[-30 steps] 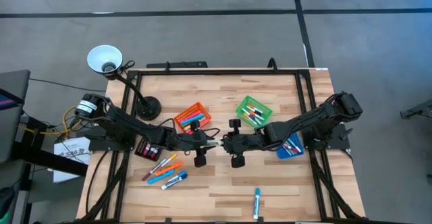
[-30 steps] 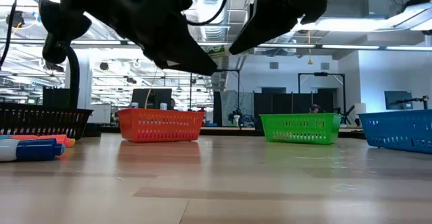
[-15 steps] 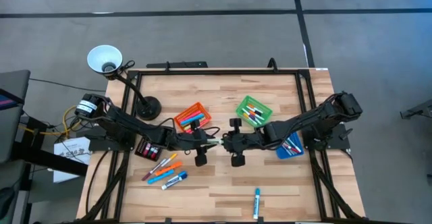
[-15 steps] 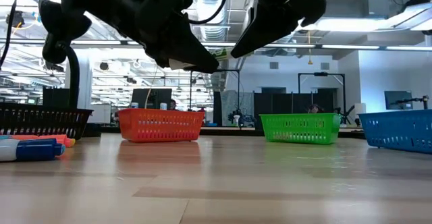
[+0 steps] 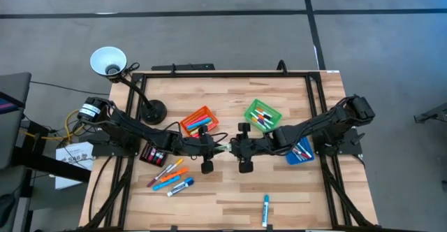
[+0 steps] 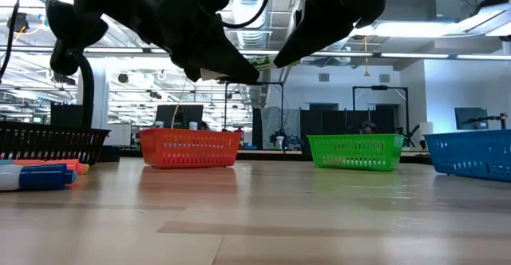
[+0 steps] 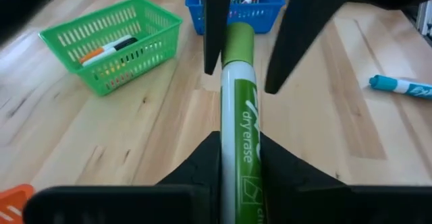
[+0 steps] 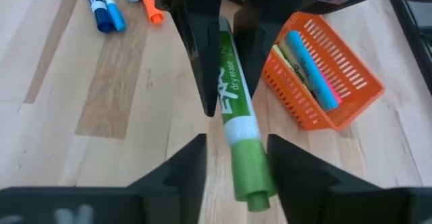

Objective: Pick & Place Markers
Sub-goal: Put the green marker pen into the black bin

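A green dry-erase marker (image 7: pixel 239 116) hangs level in the air over the middle of the table (image 5: pixel 222 149), between my two grippers. My left gripper (image 5: pixel 211 148) is shut on its white barrel. My right gripper (image 5: pixel 235 148) faces it from the table's right and is open. Its fingers (image 7: pixel 216 21) stand on either side of the marker's green cap (image 8: pixel 251 173); I cannot tell whether they touch it. In the low view both grippers (image 6: pixel 259 65) hang well above the tabletop. Several loose markers (image 5: pixel 171 175) lie near the table's left, and one blue marker (image 5: pixel 266 209) lies by the near edge. My left gripper pinches the marker's white barrel (image 7: pixel 241 158) between its two fingers, coming in level from the table's left, with the fingers lying along the marker. The marker is lifted clear and level, and its green cap end (image 7: pixel 237 43) sticks out toward the right gripper.
An orange bin (image 5: pixel 196 120) and a green bin (image 5: pixel 262 113) stand just beyond the grippers, both with markers in them. A blue bin (image 5: pixel 302 151) lies under the right arm and a black bin (image 5: pixel 154 154) under the left arm. A lamp (image 5: pixel 108 61) stands at the far left.
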{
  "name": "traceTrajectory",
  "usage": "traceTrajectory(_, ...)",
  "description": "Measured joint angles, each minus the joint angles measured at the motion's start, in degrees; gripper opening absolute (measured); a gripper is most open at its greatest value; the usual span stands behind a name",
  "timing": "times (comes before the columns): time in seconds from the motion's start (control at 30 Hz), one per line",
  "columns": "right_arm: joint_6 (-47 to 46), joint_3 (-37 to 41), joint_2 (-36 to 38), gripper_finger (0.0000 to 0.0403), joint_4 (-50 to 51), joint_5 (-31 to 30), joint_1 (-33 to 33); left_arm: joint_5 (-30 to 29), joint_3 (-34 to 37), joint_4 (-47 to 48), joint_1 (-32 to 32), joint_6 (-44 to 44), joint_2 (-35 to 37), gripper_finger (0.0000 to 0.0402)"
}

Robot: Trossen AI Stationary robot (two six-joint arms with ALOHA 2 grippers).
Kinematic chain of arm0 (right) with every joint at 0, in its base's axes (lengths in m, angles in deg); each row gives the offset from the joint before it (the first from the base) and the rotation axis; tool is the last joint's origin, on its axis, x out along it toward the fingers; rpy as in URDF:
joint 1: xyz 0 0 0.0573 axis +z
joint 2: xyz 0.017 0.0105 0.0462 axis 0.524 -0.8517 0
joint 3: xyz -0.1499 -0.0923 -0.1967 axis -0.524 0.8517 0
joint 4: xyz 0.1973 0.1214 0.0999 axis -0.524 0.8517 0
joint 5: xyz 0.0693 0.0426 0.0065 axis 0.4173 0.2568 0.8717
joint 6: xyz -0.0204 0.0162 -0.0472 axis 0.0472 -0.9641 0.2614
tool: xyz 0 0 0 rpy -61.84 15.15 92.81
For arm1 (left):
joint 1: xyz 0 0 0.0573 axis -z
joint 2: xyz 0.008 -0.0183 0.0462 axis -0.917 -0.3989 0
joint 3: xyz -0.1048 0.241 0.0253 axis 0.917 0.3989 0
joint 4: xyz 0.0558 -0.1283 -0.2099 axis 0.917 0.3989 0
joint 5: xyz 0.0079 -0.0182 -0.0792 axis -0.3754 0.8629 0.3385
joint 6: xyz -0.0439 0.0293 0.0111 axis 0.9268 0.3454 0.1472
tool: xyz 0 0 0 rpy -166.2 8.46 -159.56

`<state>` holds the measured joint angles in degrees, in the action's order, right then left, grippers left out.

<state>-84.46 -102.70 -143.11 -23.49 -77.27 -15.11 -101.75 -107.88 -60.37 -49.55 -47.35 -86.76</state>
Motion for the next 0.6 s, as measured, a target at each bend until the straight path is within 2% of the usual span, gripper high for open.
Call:
traceTrajectory(0.17, -2.47, -0.02, 0.00, 0.0204, 1.05, 0.00, 0.00, 0.23, 0.00, 0.48, 0.13, 4.47, 0.05, 0.0074)
traceTrajectory(0.27, -4.64, -0.02, 0.00, 0.0230, 2.03, -0.01, -0.01, 0.31, 0.00, 4.56, 0.44, 9.94, 0.68, 0.0069)
traceTrajectory(0.43, -5.03, -0.02, 0.00, 0.0248, 3.45, -0.02, -0.07, -0.46, -0.02, 19.69, 1.70, 18.81, 5.35, 0.0065)
traceTrajectory(0.6, -6.98, -0.02, 0.00, 0.0249, 3.89, -0.05, -0.07, -0.63, -0.02, 39.52, 3.42, 30.54, 15.98, 0.0075)
